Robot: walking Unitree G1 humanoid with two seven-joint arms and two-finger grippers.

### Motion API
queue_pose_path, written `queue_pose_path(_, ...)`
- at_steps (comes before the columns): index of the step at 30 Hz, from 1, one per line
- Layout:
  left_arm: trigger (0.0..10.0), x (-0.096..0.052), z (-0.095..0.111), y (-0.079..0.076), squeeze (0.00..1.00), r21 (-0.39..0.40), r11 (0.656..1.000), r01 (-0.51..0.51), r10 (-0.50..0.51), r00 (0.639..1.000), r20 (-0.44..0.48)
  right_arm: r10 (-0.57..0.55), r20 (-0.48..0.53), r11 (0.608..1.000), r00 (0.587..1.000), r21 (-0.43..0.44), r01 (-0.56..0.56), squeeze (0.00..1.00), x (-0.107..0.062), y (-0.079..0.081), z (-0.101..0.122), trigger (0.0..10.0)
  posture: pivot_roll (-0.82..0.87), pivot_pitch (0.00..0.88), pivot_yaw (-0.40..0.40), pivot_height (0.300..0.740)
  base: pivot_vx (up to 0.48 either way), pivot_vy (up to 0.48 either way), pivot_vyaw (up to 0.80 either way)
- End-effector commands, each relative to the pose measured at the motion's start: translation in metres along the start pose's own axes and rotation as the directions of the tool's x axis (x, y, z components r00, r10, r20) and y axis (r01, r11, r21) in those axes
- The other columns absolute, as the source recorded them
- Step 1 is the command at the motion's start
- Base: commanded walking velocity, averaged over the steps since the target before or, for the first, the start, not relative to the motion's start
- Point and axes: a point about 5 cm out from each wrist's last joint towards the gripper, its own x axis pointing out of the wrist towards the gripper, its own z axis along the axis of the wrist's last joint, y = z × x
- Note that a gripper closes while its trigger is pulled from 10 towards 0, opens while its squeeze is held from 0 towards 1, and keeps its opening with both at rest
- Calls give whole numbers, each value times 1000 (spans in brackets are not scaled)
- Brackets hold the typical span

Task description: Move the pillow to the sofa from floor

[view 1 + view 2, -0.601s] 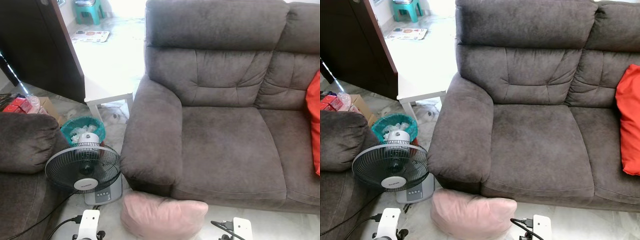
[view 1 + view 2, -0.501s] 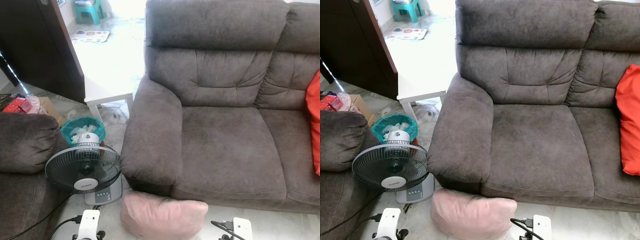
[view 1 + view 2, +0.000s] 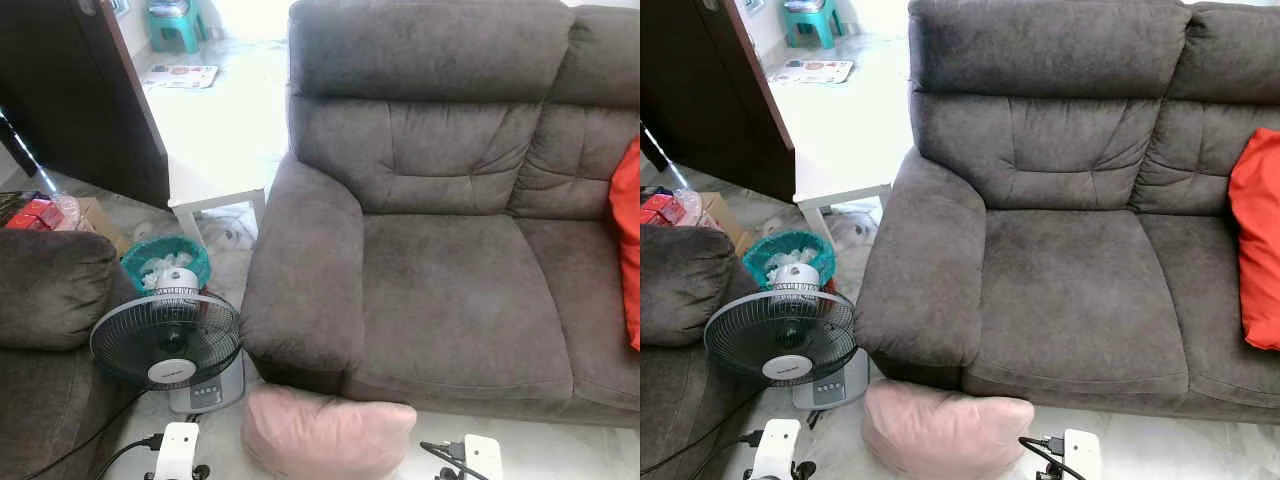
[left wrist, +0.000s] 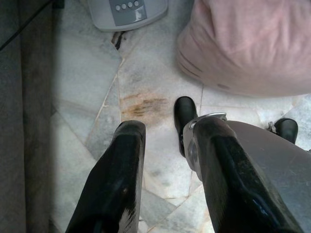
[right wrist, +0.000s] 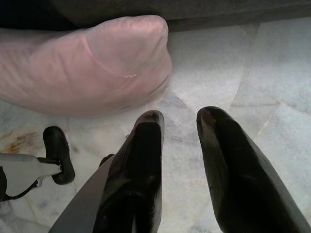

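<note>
Soft pink fabric pillow (image 3: 328, 433) on marble floor (image 4: 146, 97), against grey suede sofa (image 3: 450, 300). Left end effector (image 4: 163, 133), right end effector (image 5: 182, 119) released, empty. Pillow best flanked, squeezed from both ends.

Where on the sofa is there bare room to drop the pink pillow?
The seat cushion between the left armrest and the red cushion is bare. The floor to the left is crowded: a fan and a green bin sit beside the pink pillow.
</note>
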Motion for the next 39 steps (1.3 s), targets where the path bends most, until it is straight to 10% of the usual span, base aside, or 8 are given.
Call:
queue_pose_path(1,10000,-1,-7,2,0,6,1000,2,-2,1000,-25,0,-11,1000,1000,8,0,0,-1,0,-4,10000,109,38,-2,740,0,0,0)
queue_pose_path(39,10000,-1,-5,-1,0,-10,1000,0,0,1000,-23,5,-8,1000,1000,5,-5,0,-1,-1,-3,10000,111,75,-8,740,0,0,0)
